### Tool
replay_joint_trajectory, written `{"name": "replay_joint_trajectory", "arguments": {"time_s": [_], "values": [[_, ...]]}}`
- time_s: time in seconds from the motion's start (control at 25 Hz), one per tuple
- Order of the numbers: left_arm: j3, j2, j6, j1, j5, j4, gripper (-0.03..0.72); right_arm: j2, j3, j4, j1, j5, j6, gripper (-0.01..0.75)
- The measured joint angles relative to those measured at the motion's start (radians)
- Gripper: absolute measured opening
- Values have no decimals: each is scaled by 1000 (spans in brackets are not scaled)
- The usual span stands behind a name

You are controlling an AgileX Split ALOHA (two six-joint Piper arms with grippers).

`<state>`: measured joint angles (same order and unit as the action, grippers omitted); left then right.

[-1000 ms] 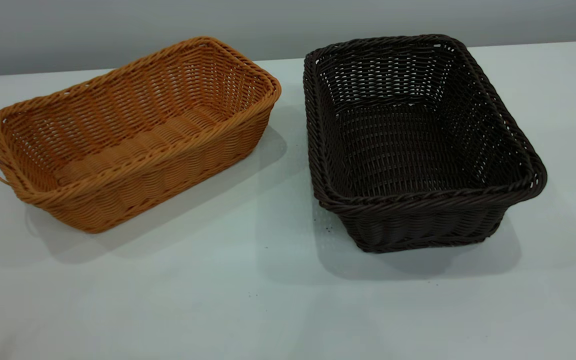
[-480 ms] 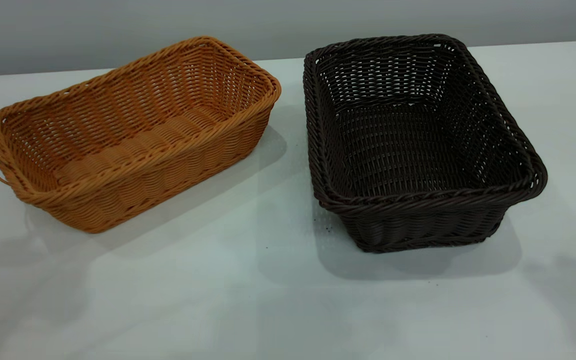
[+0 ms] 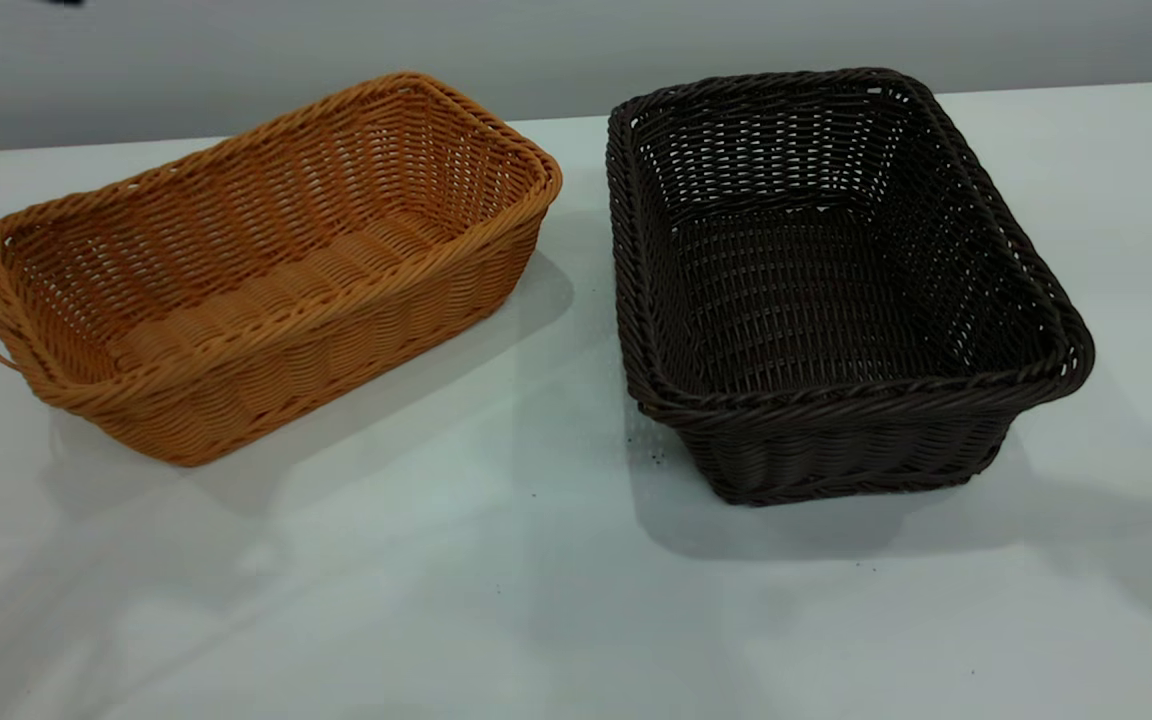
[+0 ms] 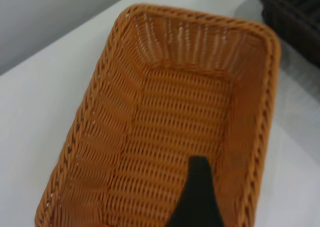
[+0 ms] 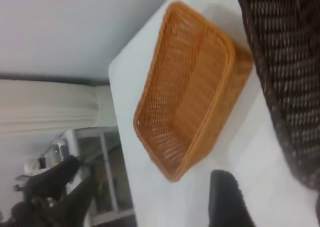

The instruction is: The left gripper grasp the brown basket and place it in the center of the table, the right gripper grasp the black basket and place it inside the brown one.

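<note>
The brown basket (image 3: 256, 270) stands on the left of the white table (image 3: 536, 600), turned at an angle, with a small loop handle at its left end. The black basket (image 3: 836, 290) stands to its right, apart from it. Both are empty. Only a small dark bit of my left arm shows in the exterior view. In the left wrist view my left gripper (image 4: 250, 207) hangs open over the brown basket (image 4: 170, 127); one black finger (image 4: 200, 197) shows above its floor beside a long wall. My right gripper (image 5: 270, 207) is open above bare table next to the black basket (image 5: 285, 77), holding nothing.
A grey wall (image 3: 576, 40) runs behind the table's far edge. A strip of bare table (image 3: 586, 330) separates the baskets. In the right wrist view, dark rig parts (image 5: 45, 192) and a pale curtain (image 5: 45, 109) lie beyond the table's edge.
Both baskets stay where they were. Soft shadows have spread over the table's front left and right, and a small dark shape has come in at the exterior view's top left edge.
</note>
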<state>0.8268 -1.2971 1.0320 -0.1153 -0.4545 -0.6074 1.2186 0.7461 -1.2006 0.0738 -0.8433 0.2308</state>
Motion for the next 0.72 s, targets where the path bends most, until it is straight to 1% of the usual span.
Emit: {"name": "replay_joint_trajectory", "arguments": {"time_s": [0.24,0.4,0.56,0.72], "values": [[0,-36,-2,-10,31,-11,529,71,0,5,-156,157,-197,371],[0,-36,-2,-35,50,-11,529,151,0,5,-262,263,-324,371],[0,-36,-3,-48,50,-13,529,247,0,4,-365,346,-430,371],[0,-36,-3,-50,53,-31,529,331,0,3,-446,422,-544,371]]}}
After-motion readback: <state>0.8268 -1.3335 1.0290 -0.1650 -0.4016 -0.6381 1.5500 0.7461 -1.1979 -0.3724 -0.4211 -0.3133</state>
